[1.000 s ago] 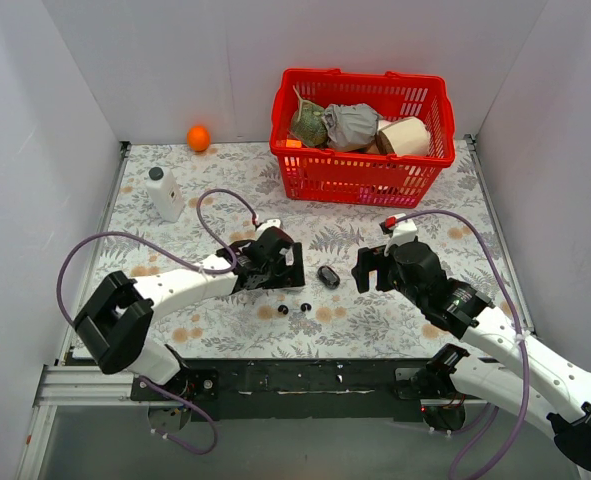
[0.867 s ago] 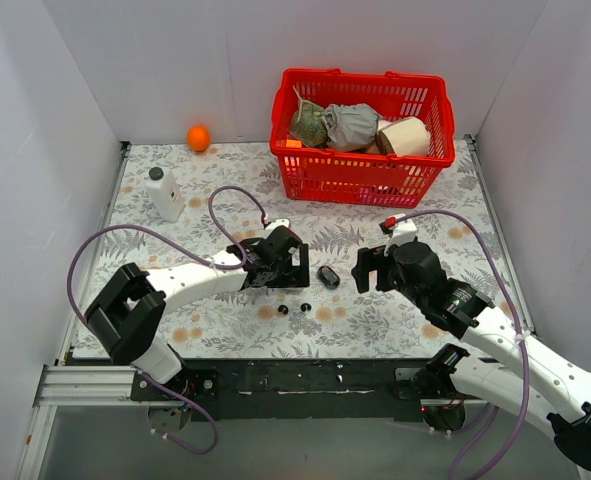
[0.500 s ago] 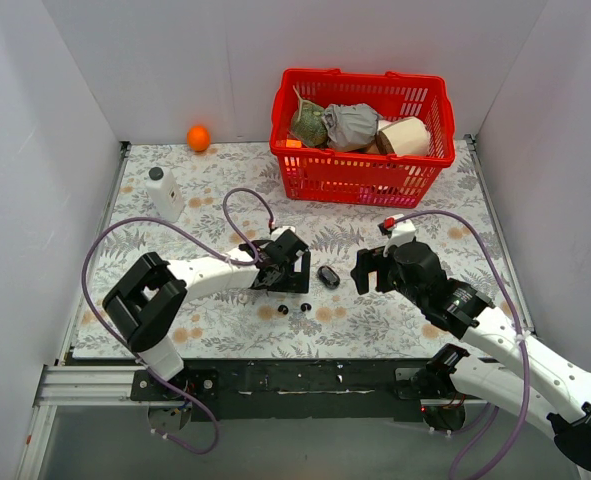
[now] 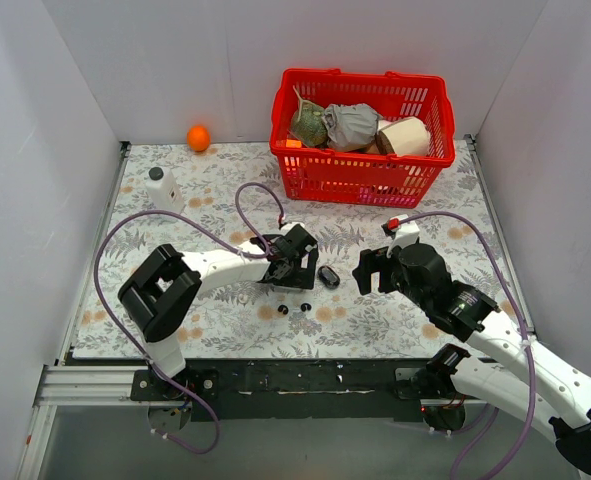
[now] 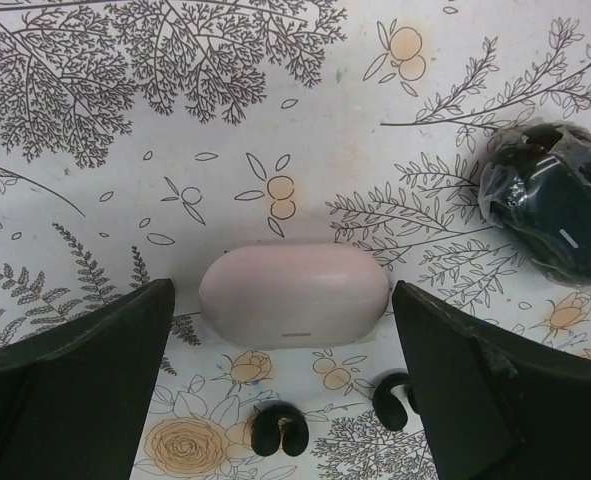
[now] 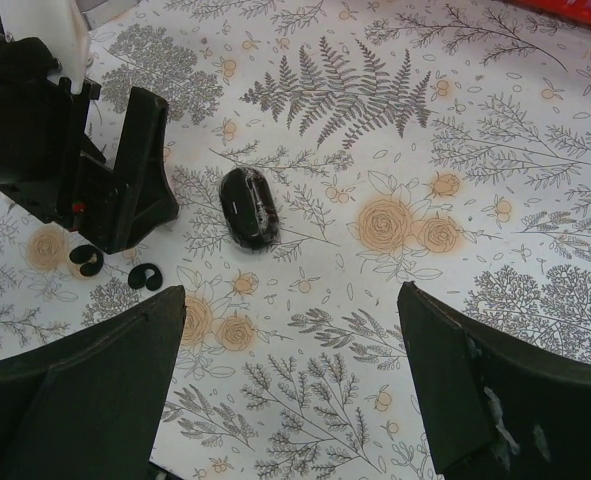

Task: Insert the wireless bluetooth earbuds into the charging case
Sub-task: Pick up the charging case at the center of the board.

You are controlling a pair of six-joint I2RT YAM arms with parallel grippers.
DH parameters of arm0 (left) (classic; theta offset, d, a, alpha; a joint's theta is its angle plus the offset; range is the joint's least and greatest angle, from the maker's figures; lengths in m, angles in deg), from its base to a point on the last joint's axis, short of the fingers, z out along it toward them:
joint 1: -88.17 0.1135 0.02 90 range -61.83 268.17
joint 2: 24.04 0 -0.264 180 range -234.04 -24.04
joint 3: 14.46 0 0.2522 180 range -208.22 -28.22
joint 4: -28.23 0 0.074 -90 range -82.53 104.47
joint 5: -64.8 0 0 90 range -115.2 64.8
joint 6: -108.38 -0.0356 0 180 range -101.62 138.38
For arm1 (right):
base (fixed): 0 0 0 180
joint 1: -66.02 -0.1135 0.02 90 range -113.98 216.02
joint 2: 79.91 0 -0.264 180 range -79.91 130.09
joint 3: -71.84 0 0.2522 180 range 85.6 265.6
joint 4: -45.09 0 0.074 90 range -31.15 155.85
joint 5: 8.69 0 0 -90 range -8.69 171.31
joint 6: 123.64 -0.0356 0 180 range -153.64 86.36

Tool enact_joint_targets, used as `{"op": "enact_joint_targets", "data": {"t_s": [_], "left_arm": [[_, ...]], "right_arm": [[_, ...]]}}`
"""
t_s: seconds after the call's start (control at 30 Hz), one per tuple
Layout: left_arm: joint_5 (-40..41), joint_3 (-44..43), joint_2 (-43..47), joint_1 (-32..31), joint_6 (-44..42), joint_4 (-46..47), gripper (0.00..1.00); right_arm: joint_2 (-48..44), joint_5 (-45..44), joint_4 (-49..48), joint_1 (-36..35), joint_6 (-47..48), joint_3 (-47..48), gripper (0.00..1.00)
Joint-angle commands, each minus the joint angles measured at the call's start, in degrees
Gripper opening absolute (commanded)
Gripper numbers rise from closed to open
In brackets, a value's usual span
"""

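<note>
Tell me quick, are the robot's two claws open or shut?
Left gripper: open, holding nothing.
Right gripper: open, holding nothing.

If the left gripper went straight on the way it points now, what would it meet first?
Probably the pale oval case, centred between the fingers of the open left gripper in its wrist view. The earbuds and the black pebble lie off that line. Depth is unclear.

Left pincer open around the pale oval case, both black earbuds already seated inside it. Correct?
One thing is wrong: the earbuds are not inside. The left wrist view shows the open left pincer either side of the pale smooth oval case, but both tiny glossy black earbuds lie outside it on the floral tablecloth, just beside the case.
</note>
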State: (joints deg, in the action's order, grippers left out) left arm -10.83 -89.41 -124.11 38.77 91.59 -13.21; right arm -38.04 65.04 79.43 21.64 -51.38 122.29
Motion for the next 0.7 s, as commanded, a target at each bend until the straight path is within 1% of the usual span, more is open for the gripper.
{"op": "enact_joint_targets", "data": {"t_s": [0.0, 0.33, 0.53, 0.67], "left_arm": [[3.0, -2.9, -0.9, -0.9, 0.7, -2.8, 0.91], [5.4, -2.8, -3.1, -2.8, 4.7, -4.0, 0.9], [5.1, -2.4, -2.8, -3.2, 5.4, -3.8, 0.82], [5.1, -1.3, -1.5, -3.2, 5.3, -3.3, 0.8]], "right_arm": [[-1.0, -0.8, -0.6, -0.1, 0.8, 1.2, 0.94], [-1.9, -1.0, 0.3, -0.1, 1.3, 1.0, 0.94], [-2.3, -1.0, 0.3, -0.1, 1.0, 0.6, 0.94], [-2.3, -1.0, 0.3, -0.2, 0.8, 0.6, 0.94]]}}
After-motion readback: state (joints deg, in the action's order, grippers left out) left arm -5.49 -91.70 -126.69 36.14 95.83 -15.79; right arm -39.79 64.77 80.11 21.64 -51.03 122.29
